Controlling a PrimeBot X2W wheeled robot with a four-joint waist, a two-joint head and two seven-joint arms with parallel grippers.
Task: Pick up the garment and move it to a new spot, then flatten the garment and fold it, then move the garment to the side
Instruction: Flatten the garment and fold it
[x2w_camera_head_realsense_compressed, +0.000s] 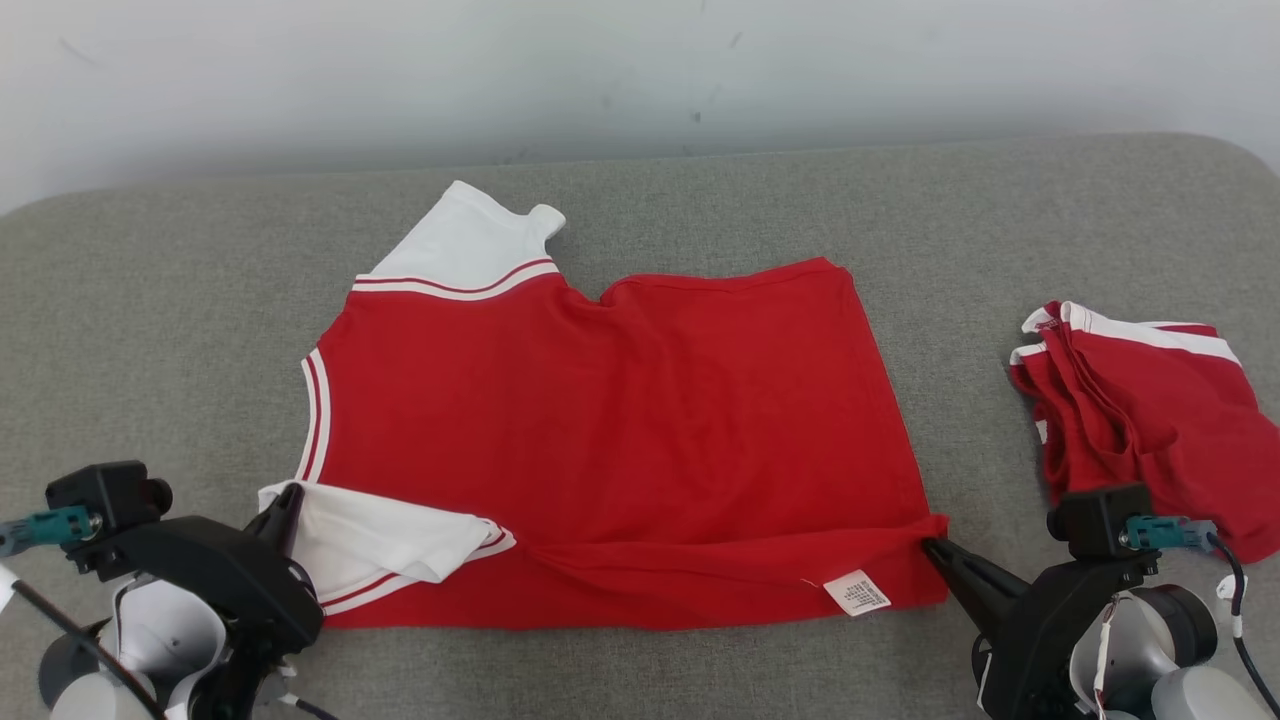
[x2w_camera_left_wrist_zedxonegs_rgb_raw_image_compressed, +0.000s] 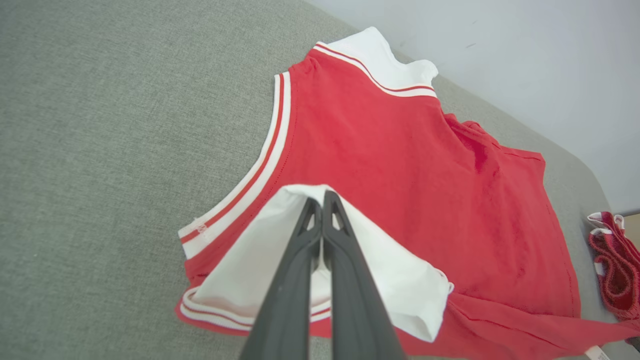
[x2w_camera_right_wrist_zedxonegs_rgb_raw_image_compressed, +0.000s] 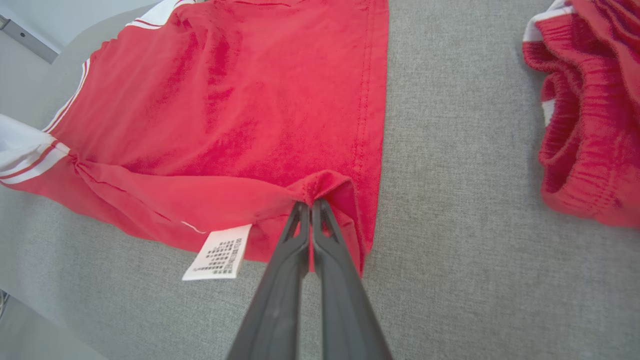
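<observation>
Left gripper (x2w_camera_head_realsense_compressed: 288, 500) clamped on white sleeve (x2w_camera_head_realsense_compressed: 380, 540), right gripper (x2w_camera_head_realsense_compressed: 932, 546) clamped on hem corner (x2w_camera_head_realsense_compressed: 925, 525) of garment (x2w_camera_head_realsense_compressed: 620, 420), near edge of surface (x2w_camera_head_realsense_compressed: 200, 300): likely laying down both ends for the fold.

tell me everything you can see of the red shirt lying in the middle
The red shirt looks like soft knit jersey, with white sleeves edged in red-and-white stripes. It lies spread, lightly wrinkled, on the grey padded surface, neck toward the robot's left. Its near edge is folded over, showing a white care label. The left hand is shut on the near sleeve, the right hand on the hem corner.
</observation>
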